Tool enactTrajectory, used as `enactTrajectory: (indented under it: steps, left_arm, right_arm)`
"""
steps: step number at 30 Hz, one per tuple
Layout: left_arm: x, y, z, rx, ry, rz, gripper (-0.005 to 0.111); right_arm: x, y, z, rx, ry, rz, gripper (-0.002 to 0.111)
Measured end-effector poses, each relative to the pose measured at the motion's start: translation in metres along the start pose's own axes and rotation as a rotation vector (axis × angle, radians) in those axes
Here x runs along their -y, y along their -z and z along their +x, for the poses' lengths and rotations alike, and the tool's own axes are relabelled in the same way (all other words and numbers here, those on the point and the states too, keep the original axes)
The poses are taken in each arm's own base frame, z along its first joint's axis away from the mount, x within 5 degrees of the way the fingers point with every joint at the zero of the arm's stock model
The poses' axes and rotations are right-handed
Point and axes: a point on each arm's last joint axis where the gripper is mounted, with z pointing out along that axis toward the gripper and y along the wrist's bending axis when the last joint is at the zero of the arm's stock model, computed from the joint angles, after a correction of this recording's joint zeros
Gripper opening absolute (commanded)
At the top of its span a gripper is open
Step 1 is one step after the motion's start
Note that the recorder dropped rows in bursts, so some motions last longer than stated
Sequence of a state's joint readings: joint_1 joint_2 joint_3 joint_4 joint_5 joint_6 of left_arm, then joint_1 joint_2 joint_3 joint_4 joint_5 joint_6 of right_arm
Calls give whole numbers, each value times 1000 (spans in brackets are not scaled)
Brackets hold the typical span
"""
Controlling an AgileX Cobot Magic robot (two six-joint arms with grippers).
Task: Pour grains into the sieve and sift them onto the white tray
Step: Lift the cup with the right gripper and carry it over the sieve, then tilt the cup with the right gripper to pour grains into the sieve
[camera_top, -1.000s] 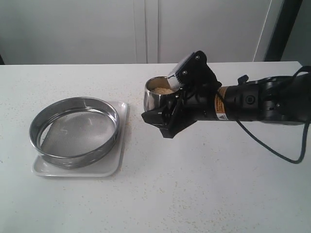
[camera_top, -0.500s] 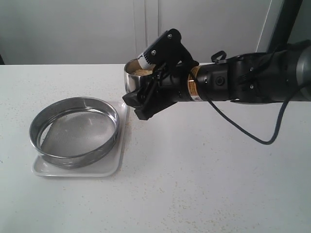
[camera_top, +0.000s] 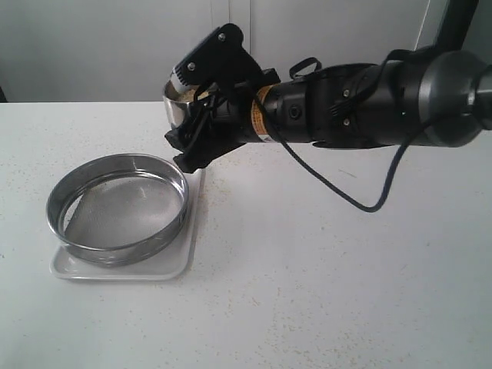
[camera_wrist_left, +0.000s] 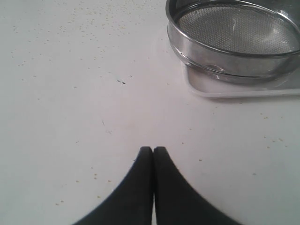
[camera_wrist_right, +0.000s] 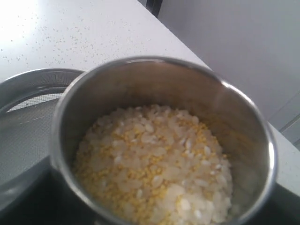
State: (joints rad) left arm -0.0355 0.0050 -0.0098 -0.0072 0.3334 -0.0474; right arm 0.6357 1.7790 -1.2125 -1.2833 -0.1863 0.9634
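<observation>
The right claw (camera_top: 183, 117) stood wide around the little steel cup (camera_wrist_right: 159, 89) and held it up, with the grains (camera_wrist_right: 154, 164) all inside and none poured yet. The sieve (camera_top: 115, 247) sat empty on the white tray (camera_top: 175, 263), just below and beside that claw, so the pouring and the shaking were both left to do. The left claw (camera_wrist_left: 153, 152) was shut tight on nothing, with the sieve ahead of it.

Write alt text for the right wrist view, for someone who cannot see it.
A steel cup of mixed whitish and golden-yellow grains fills the frame. Past its rim lie the sieve, its mesh bare, and the speckled white table.
</observation>
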Motion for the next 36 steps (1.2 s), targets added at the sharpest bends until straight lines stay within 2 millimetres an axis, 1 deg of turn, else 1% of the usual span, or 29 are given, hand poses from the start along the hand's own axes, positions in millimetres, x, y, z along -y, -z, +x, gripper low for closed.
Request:
enactTrajectory:
  steps: [5, 13, 18, 25, 31, 36]
  left_arm:
    - [0, 0, 0, 0, 0, 0, 0]
    - [0, 0, 0, 0, 0, 0, 0]
    - [0, 0, 0, 0, 0, 0, 0]
    - [0, 0, 0, 0, 0, 0, 0]
    - [0, 0, 0, 0, 0, 0, 0]
    - [0, 0, 0, 0, 0, 0, 0]
  right_arm:
    - [-11, -17, -5, -15, 17, 6, 0]
    - [-20, -41, -8, -50, 39, 49, 0]
    - [-28, -53, -7, -67, 48, 60, 0]
    - [-37, -66, -10, -108, 129, 121, 0]
    - [-41, -78, -5, -152, 184, 151, 0]
    - [-47, -86, 1, -209, 267, 192, 0]
